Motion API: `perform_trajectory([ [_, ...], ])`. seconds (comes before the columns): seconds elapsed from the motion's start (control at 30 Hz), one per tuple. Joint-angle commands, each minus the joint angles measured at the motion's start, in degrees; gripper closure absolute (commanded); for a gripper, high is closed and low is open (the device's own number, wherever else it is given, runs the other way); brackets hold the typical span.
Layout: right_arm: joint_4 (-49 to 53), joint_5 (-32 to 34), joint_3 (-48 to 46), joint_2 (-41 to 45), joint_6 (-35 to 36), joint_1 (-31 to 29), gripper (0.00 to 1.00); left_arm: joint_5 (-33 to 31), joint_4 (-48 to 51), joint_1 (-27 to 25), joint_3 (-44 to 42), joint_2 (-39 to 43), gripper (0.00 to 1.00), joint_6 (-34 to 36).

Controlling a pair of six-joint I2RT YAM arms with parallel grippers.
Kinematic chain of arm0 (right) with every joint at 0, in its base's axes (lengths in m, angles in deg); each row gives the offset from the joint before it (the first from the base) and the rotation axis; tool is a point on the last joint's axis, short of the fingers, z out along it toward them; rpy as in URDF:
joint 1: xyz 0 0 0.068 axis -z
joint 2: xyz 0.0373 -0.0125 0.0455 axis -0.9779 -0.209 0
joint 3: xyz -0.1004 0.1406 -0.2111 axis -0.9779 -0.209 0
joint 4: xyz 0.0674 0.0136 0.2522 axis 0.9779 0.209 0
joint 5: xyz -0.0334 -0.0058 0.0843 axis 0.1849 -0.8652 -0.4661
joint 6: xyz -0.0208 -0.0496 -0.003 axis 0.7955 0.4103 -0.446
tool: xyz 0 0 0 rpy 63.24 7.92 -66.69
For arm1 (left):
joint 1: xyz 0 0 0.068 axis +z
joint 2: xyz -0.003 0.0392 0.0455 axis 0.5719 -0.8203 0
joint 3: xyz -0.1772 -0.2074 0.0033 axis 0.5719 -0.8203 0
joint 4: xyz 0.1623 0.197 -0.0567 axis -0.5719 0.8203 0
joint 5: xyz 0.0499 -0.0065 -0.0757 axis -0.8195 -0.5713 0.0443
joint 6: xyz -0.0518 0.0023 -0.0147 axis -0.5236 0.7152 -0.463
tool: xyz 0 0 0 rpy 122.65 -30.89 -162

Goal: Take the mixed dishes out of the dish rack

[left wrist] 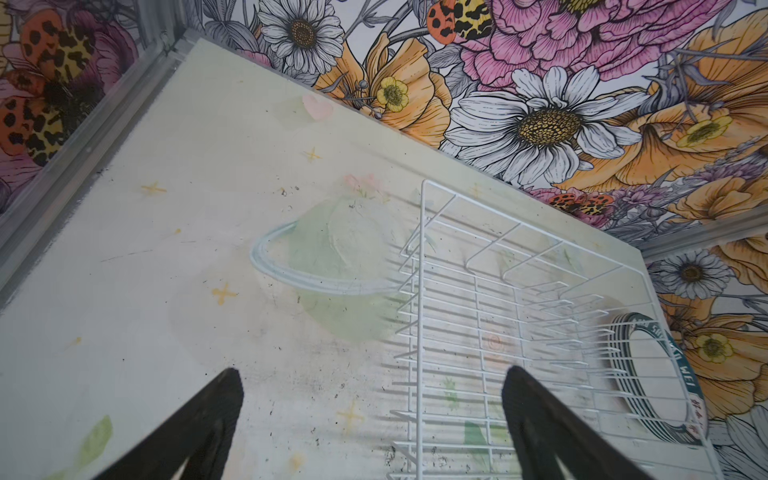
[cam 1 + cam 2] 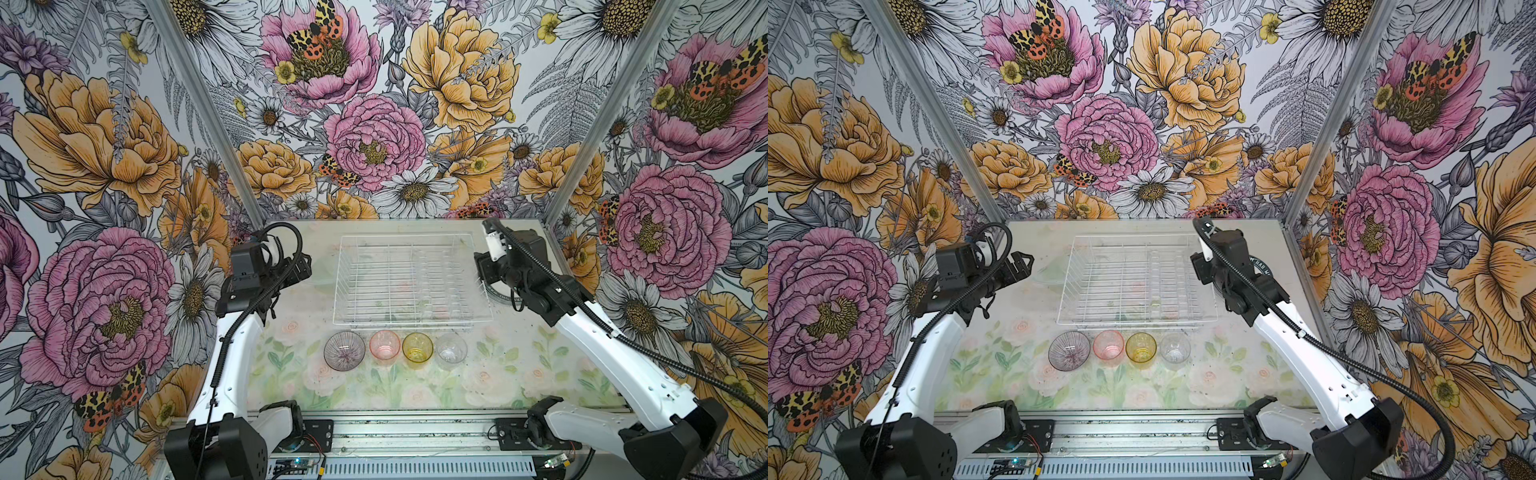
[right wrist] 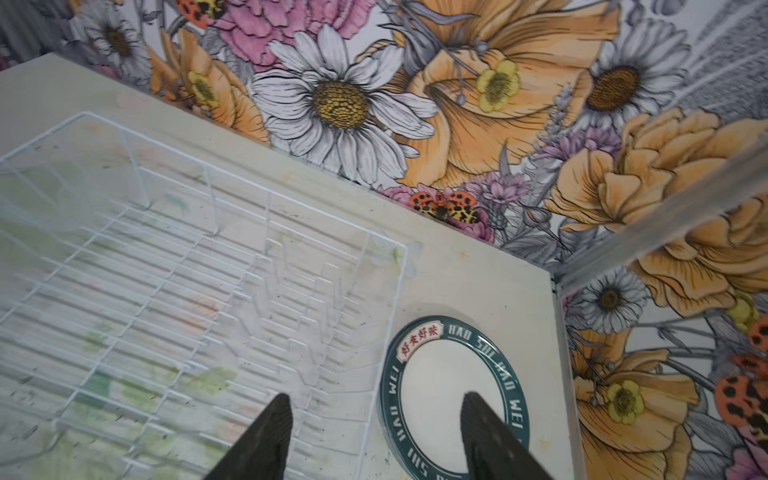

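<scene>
Below parted right jaws, green-rimmed plate point(image 3: 440, 374)

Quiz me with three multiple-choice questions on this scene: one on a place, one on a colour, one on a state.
1. Where is the green-rimmed plate? A in the dish rack B on the table beside it C against the wall
2. Which stands between the pink tumbler and the clear tumbler? A yellow tumbler B blue tumbler C red tumbler
3. The dish rack is A full B empty C overturned
Answers: B, it lies flat outside the wires; A, yellow sits mid-row; B, only bare wires show.
</scene>
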Motion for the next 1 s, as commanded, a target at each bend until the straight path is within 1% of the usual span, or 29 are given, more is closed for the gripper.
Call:
perform_trajectory([
  [0.0,-7.7,-1.7,-6.5,4.2,-10.6,8.2,0.32,-11.2,-10.9,-3.8,-4.3,2.4,0.01,2.2],
  [0.1,-12.2,-4.4,-13.1,6.9,-15.7,15.7,0.31,-17.7,-20.0,-7.4,-10.1,4.0,0.01,5.6],
  [0.2,-17.1,-6.5,-19.0,8.0,-19.6,21.2,0.31,-20.0,-29.9,-8.3,-16.7,4.5,0.01,9.5],
  [0.3,-20.9,-9.0,-22.1,7.4,-21.7,24.8,0.31,-23.1,-38.0,-7.1,-22.3,3.5,0.01,7.1],
  [0.5,-28.0,-10.0,-25.6,3.4,-22.9,26.7,0.31,-21.0,-60.8,-3.6,-34.0,-1.1,0.01,5.7],
  [0.57,-30.1,-10.2,-26.3,1.8,-23.5,27.0,0.31,-21.0,-65.1,-3.4,-36.1,-4.0,0.01,6.6],
  [0.67,-32.5,-10.6,-26.7,-0.7,-24.0,27.6,0.31,-20.9,-67.1,-3.5,-36.5,-8.3,0.01,9.4],
  [0.77,-34.2,-10.9,-26.7,-2.7,-23.9,27.8,0.31,-19.7,-77.5,-4.3,-38.7,-12.5,0.01,12.2],
  [0.8,-34.4,-10.7,-26.6,-3.3,-23.7,27.9,0.31,-20.5,-80.7,-4.8,-38.9,-14.1,0.01,12.0],
  [0.87,-34.6,-9.6,-26.4,-4.1,-23.4,27.9,0.31,-19.7,-82.4,-5.5,-38.2,-17.5,0.01,13.1],
  [0.97,-35.3,-8.2,-26.7,-4.9,-22.8,28.1,0.31,-21.0,-91.3,-9.0,-38.7,-25.7,0.01,16.9],
])
